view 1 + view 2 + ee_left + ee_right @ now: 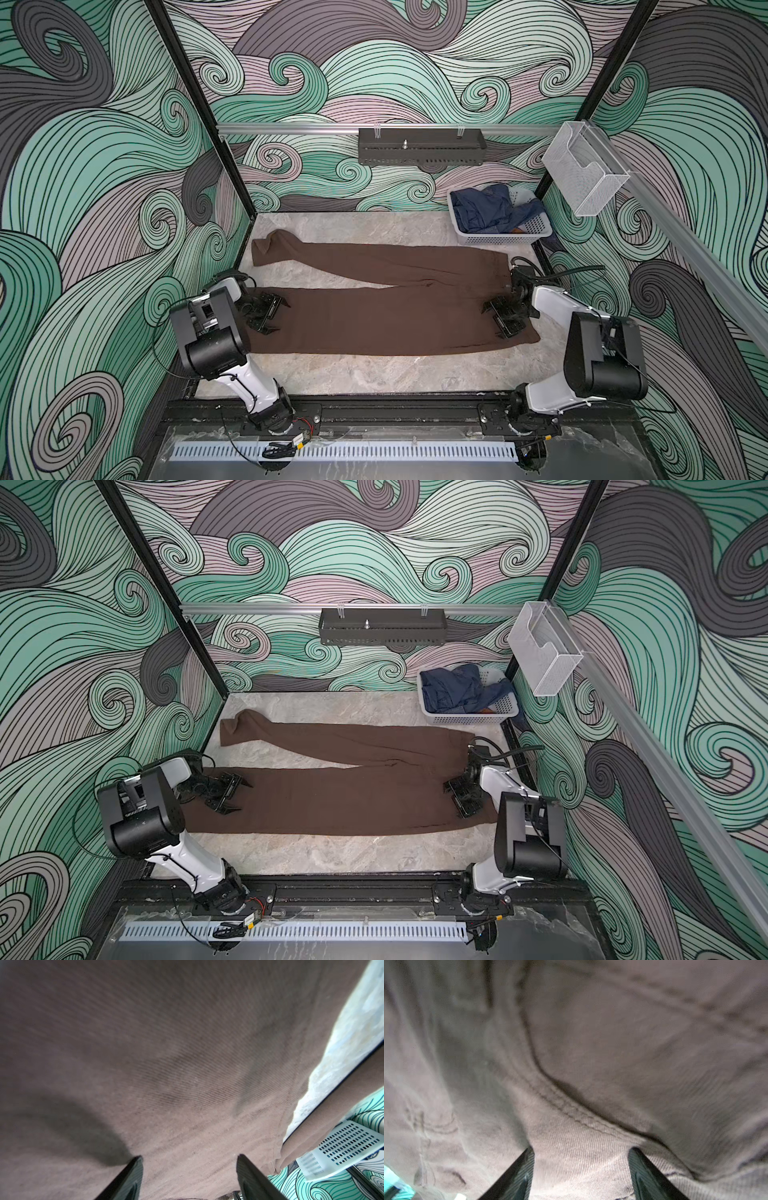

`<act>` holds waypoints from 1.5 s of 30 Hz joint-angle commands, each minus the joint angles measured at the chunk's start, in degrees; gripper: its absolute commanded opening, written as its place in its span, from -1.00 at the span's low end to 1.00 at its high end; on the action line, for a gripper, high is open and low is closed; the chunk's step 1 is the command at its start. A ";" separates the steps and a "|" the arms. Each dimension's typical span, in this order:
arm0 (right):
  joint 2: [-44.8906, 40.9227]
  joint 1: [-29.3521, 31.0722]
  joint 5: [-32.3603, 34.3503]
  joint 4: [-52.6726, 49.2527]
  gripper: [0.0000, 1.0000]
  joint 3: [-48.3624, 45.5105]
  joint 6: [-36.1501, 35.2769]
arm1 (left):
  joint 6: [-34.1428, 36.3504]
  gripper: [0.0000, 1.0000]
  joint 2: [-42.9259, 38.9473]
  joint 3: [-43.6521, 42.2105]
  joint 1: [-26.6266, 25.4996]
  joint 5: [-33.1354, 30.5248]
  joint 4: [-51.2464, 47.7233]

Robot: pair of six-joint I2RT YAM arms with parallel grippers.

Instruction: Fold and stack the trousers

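Left claw (pixel 283 318) and right claw (pixel 490 322), both released, hover over one pair of trousers (pixel 374 320).

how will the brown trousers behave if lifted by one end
Probably floppy: the trousers lie flat and the far leg's cuff is crumpled. Lifted at one end, the rest would likely sag and drag, since they span most of the table. Matte twill weave, so probably not slippery.

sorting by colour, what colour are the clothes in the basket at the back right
The clothes are navy blue denim, clearest in a top view.
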 commanded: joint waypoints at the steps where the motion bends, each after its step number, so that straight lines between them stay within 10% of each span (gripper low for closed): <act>1: 0.94 -3.04 10.63 -8.06 0.49 -4.03 -0.28 | 0.38 0.50 0.22 -3.44 0.03 -1.52 0.68; 12: -12.85 -10.99 12.74 -15.17 0.53 -4.83 -5.75 | 2.33 0.50 -10.19 -7.26 0.07 -0.45 -3.12; 21: -19.04 -1.89 8.31 -13.56 0.56 7.35 -7.27 | -1.50 0.55 -18.51 8.73 -1.92 -3.97 -5.57; 45: 7.75 11.42 2.01 3.31 0.28 18.92 -8.28 | -8.24 0.15 22.03 37.73 -8.60 -11.53 1.63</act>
